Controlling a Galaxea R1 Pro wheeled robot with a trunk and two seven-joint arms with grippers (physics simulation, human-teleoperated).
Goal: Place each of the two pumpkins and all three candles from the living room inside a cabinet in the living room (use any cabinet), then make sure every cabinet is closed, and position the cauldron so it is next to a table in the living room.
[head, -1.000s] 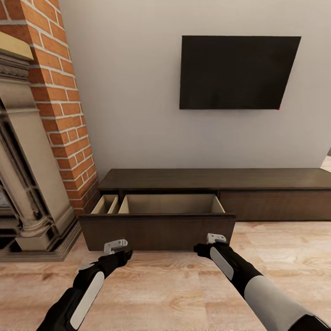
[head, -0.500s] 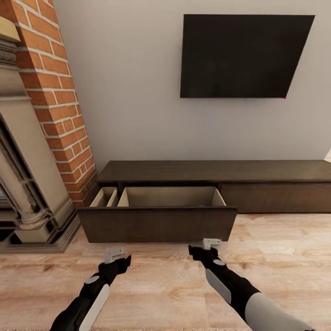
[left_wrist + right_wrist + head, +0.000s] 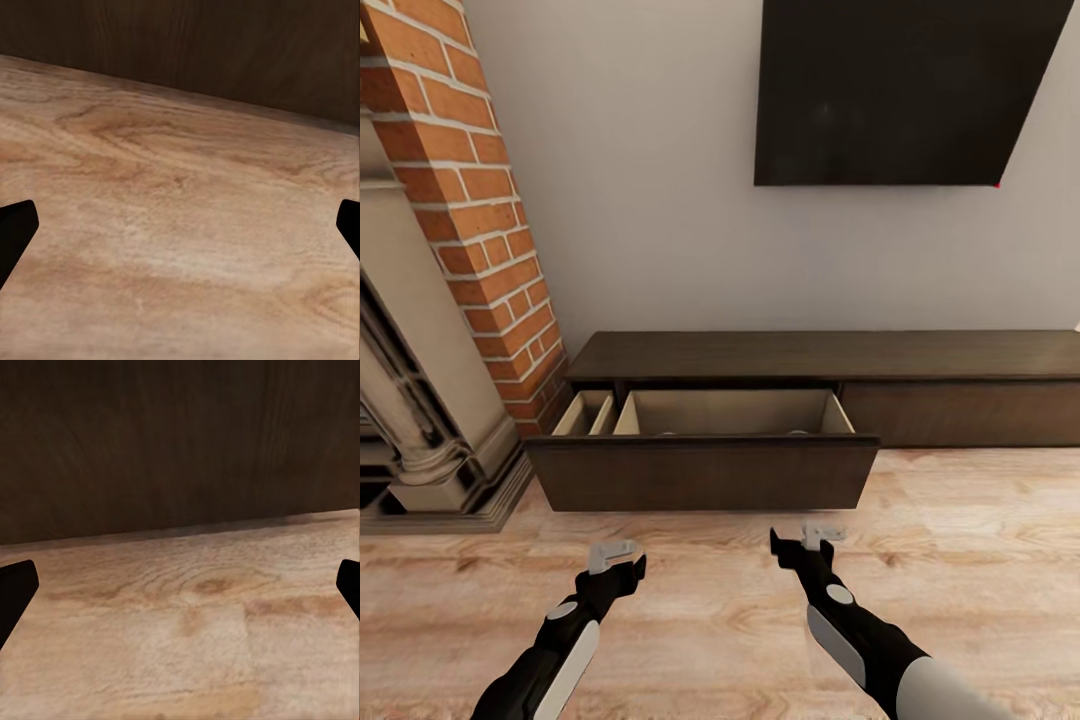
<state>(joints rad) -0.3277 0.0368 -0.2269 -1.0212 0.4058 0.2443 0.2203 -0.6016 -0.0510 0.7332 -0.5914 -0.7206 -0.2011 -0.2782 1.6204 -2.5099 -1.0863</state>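
Grippers, left (image 3: 612, 552) and right (image 3: 812, 535), hung open before your drawer front (image 3: 702, 476) (handleless, stiff); push its face squarely.

Head view from above and behind both arms, facing forward and down at the cabinet (image 3: 810, 355) with its open drawer (image 3: 702, 472), the wall (image 3: 650, 200) and TV (image 3: 905, 90) beyond, the floor (image 3: 720, 600) in front. Left wrist view low and close over the floor (image 3: 180, 247), facing the drawer front (image 3: 225, 45) across its far edge. Right wrist view likewise low, nearer the drawer front (image 3: 180, 442), with the floor (image 3: 187, 630) below; floor and drawer front shared by all three.
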